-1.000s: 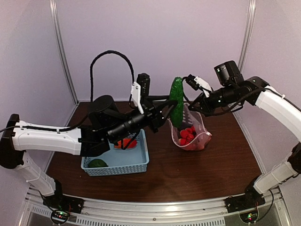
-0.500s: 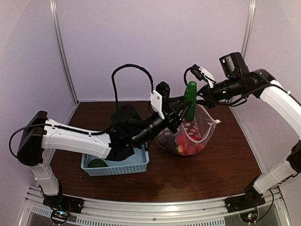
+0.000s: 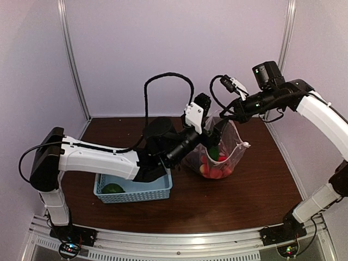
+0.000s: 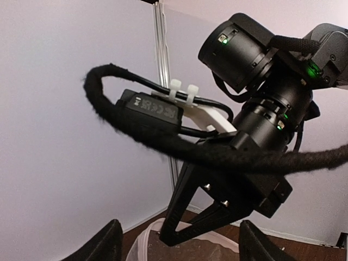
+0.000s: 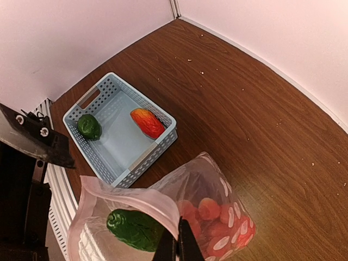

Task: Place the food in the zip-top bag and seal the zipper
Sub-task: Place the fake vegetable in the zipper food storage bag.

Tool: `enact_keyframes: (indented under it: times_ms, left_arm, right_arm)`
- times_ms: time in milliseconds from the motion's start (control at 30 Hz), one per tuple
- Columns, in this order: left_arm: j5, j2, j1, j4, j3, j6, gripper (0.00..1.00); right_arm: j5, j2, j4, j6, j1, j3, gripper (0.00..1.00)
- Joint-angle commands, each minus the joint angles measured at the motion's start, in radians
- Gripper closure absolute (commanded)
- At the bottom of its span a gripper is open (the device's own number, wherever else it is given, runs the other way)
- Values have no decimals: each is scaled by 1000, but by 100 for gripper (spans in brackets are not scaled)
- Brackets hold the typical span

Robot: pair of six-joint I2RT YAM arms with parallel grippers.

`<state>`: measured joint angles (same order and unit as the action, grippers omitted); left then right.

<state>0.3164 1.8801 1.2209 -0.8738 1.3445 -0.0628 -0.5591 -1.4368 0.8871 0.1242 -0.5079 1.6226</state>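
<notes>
The clear polka-dot zip-top bag [image 3: 235, 145] hangs open. My right gripper [image 3: 223, 117] is shut on its pale zipper rim [image 5: 130, 197], as the right wrist view shows [image 5: 176, 246]. Inside lie the green cucumber [image 5: 135, 229] and the cluster of red tomatoes [image 5: 217, 217]. My left gripper [image 3: 212, 132] is open and empty just above the bag's mouth, its fingers [image 4: 106, 246] spread either side of the rim [image 4: 157, 239]. The red pepper [image 5: 147, 123] and the small dark green piece [image 5: 88, 126] lie in the basket. The eggplant is out of view.
The light-blue perforated basket [image 3: 138, 190] stands left of the bag, partly under my left arm. A black cable loop [image 3: 166, 76] arches over the left wrist. The back wall and corner posts stand close behind the bag.
My left gripper carried the cucumber right to the bag, lowered it and let it go; the cucumber now lies inside. The right gripper lifted the bag's rim slightly.
</notes>
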Motion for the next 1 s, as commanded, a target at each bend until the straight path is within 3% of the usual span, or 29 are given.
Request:
enact_keyframes:
  times_ms: [0, 200, 267, 467, 667, 867, 967]
  left_arm:
    - [16, -104, 5, 80, 1, 5, 24]
    - [79, -251, 23, 173, -148, 305, 27]
    - [130, -276, 26, 297, -148, 457, 36]
    - [129, -249, 28, 629, -55, 823, 45]
    - [65, -179, 27, 794, 24, 996, 60]
    - [55, -140, 19, 883, 80, 1007, 73]
    - [49, -129, 7, 973, 110, 1018, 87]
  right_arm:
    - [-50, -16, -26, -32, 34, 29, 100]
    - [-56, -19, -76, -38, 42, -15, 100]
    - [-50, -27, -90, -41, 41, -13, 100]
    - [-44, -59, -112, -39, 40, 26, 100]
    - [-33, -57, -125, -31, 31, 16, 100]
    - [37, -24, -129, 2, -7, -28, 100]
    - [63, -8, -131, 16, -25, -48, 100]
